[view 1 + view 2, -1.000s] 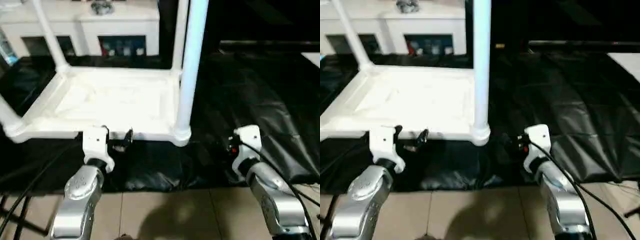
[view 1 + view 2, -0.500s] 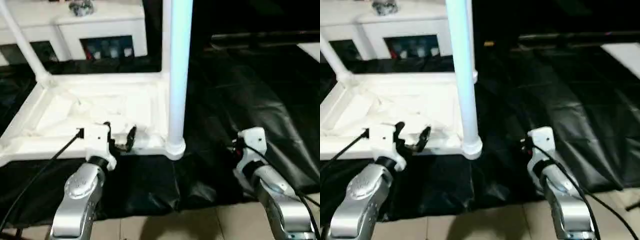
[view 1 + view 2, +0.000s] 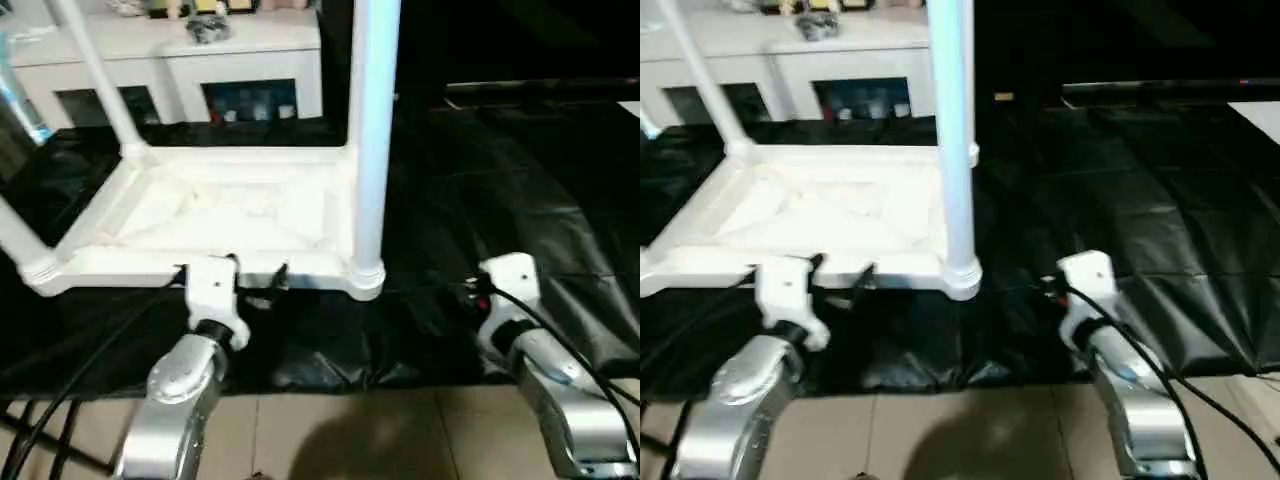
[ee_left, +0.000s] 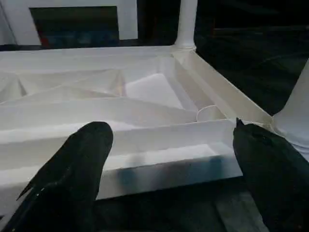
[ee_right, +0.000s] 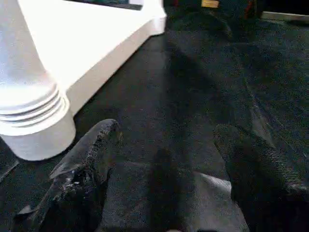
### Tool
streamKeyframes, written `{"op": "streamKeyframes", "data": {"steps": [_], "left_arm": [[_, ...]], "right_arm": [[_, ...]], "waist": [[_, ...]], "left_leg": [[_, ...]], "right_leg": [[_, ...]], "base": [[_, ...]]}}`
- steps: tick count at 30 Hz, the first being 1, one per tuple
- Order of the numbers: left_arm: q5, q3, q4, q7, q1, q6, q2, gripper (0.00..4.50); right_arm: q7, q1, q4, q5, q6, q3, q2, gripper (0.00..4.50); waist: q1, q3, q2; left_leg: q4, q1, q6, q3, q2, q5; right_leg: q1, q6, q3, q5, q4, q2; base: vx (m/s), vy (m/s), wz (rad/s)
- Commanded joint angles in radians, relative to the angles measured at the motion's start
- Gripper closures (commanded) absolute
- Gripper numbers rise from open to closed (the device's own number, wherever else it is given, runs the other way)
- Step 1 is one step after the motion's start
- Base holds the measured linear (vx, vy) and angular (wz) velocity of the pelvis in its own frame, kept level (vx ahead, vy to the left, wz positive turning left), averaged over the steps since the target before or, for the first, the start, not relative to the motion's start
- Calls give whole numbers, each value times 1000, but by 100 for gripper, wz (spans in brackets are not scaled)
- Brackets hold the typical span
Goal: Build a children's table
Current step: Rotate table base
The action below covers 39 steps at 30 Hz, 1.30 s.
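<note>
The children's table stands upside down on a black sheet, its ribbed white tabletop [image 3: 230, 215] facing up. White legs rise from its corner sockets: the near right leg [image 3: 370, 150], the far left leg [image 3: 95, 70] and the near left leg [image 3: 20, 240]. My left gripper [image 3: 258, 276] is open at the tabletop's near rim [image 4: 159, 150], its fingers [image 4: 79, 169] spread either side with nothing held. My right gripper [image 5: 169, 159] is open and empty above the sheet, just right of the near right leg's socket [image 5: 29, 121].
A white cabinet [image 3: 200, 50] with glass doors and small items on top stands behind the table. The black sheet [image 3: 520, 180] spreads far to the right. Tiled floor [image 3: 330, 430] lies under my forearms, and black cables [image 3: 40, 420] trail at the left.
The whole picture has shifted with the head camera. Both grippers keep their places by the table's near edge and stay open.
</note>
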Motion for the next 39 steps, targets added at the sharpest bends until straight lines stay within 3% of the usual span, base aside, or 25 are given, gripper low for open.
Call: {"op": "streamKeyframes", "data": {"steps": [1,2,3,4,5,6,7,8,9,10,11,12,13,14,16,17,18,19,20,21,23,26,27,32,39], "left_arm": [[6,12,20,-13,-21,9,14,6],[5,17,26,-11,-29,11,14,6],[2,23,29,-12,-32,12,16,6],[-1,27,34,-11,-36,11,15,6],[-1,27,34,-11,-36,11,15,6],[-7,29,40,-11,-37,8,18,6],[-7,26,38,-8,-35,7,17,6],[-15,27,28,-8,-28,11,17,6],[-17,28,26,-6,-26,13,15,6],[-21,30,22,-3,-23,16,11,6],[-26,35,17,5,-12,16,1,6],[-28,37,15,10,-5,14,-5,6],[-21,35,6,27,16,12,-15,6],[-18,30,-12,44,42,12,-28,6],[-17,29,-41,65,85,2,-51,6],[-18,29,-52,73,104,-5,-61,6],[-11,19,-71,79,134,-26,-68,6],[-13,17,-79,80,143,-28,-71,6],[-15,14,-86,83,150,-27,-74,6],[-32,16,-90,74,151,-27,-78,6],[-71,31,-70,43,141,-42,-81,6],[-100,18,-58,-27,128,-35,-57,6],[-119,15,-51,-82,122,-33,-34,6],[-148,-40,-43,-240,65,0,67,6],[-157,-136,76,-591,-179,-1,252,6]], "right_arm": [[-40,32,-43,13,16,-29,20,94],[-50,46,-50,15,22,-36,27,94],[-58,55,-57,16,27,-36,34,94],[-59,68,-65,14,23,-33,39,94],[-59,68,-65,14,23,-33,39,94],[-70,90,-86,9,27,-24,54,94],[-74,99,-97,7,31,-22,57,94],[-84,114,-125,-2,45,-12,64,94],[-82,114,-128,-2,48,-10,62,94],[-78,115,-134,-2,51,-7,58,94],[-68,114,-143,-1,60,0,50,94],[-62,113,-143,-3,62,3,43,94],[-45,112,-143,-7,71,13,27,94],[-19,109,-143,-9,72,24,5,94],[18,103,-145,-5,74,36,-23,94],[32,99,-145,-2,76,39,-32,94],[45,94,-142,-1,79,38,-46,94],[49,79,-134,2,86,31,-52,94],[52,69,-130,6,92,25,-58,94],[58,53,-122,9,96,19,-67,94],[71,15,-94,9,93,15,-85,94],[101,-26,-72,11,92,19,-119,94],[138,-52,-53,34,90,21,-131,94],[259,-100,3,69,84,28,-180,94],[430,-86,60,117,25,48,-240,94]], "waist": [[-39,-31,6],[-49,10,25],[-35,11,34],[-11,9,32],[24,-17,14],[1,-19,-66],[10,-4,-80],[24,0,-71],[29,-1,-73],[32,-8,-66],[32,-52,-24],[18,-67,-1],[-6,-84,16],[-85,-96,27],[-78,-93,-54],[-87,-99,-50],[-78,-88,-100],[-62,-86,-117],[-45,-86,-209],[-33,-88,-187],[-27,-84,-176],[-22,-63,-134],[-17,-53,-149],[2,-46,-152],[34,-57,-137]], "left_leg": [[-45,102,-40,8,27,-649],[-153,84,-76,7,64,-924],[-231,18,-79,13,91,-1025],[-252,-15,-82,29,93,-1060],[-195,56,-6,50,106,-922],[6,106,22,61,28,-584],[156,21,119,37,-8,-150],[174,-61,127,10,-20,-67],[160,-76,126,5,-18,-75],[128,-56,131,7,-14,-74],[16,-15,175,19,-6,26],[-25,38,187,4,16,66],[-57,142,264,-67,58,68],[-73,222,502,-195,162,48],[-67,193,642,-207,182,335],[-61,187,626,-195,163,604],[-41,141,544,-141,99,760],[-8,101,466,-93,18,676],[47,-24,316,-31,-100,295],[55,-2,157,-33,-67,134],[-2,16,34,-15,-65,149],[-65,33,55,-28,29,-29],[-83,49,81,-20,64,-143],[-90,66,34,33,78,-277],[-88,49,14,51,73,-126]], "right_leg": [[-31,-31,9,-840,-134,-9],[13,-52,-42,-574,-61,64],[90,-62,-4,-398,99,73],[130,-51,12,-267,165,85],[80,-54,92,-301,140,53],[26,-48,158,-901,-92,-38],[77,-161,271,-1110,-171,-105],[138,-172,264,-1046,-149,-92],[149,-186,255,-958,-139,-76],[149,-213,242,-862,-134,-57],[171,-238,178,-479,-108,38],[148,-190,140,-353,-86,69],[73,-108,98,-240,-6,115],[-60,-4,98,-244,156,110],[-128,102,137,-144,203,50],[-160,132,169,-23,199,23],[-166,68,206,197,137,1],[-134,15,222,369,55,-10],[-19,147,281,566,-21,-43],[-15,96,254,773,-4,-85],[-21,46,187,904,5,-7],[-27,-110,179,232,-17,27],[-42,-213,175,-38,-33,19],[-68,-241,173,-211,-44,12],[-52,-245,179,-46,-24,0]], "base": [[-75,-18,50],[-50,-35,21],[-50,-35,21],[0,0,0],[84,-105,3],[84,-105,3],[157,-73,3],[159,6,4],[159,6,4],[188,6,13],[171,5,34],[171,5,34],[207,29,20],[227,2,-14],[224,-28,-21],[190,-76,-25],[190,-76,-25],[48,-77,-8],[18,-67,5],[18,-67,5],[70,-69,-2],[15,-19,-1],[0,0,0],[-21,25,14],[0,0,0]]}}
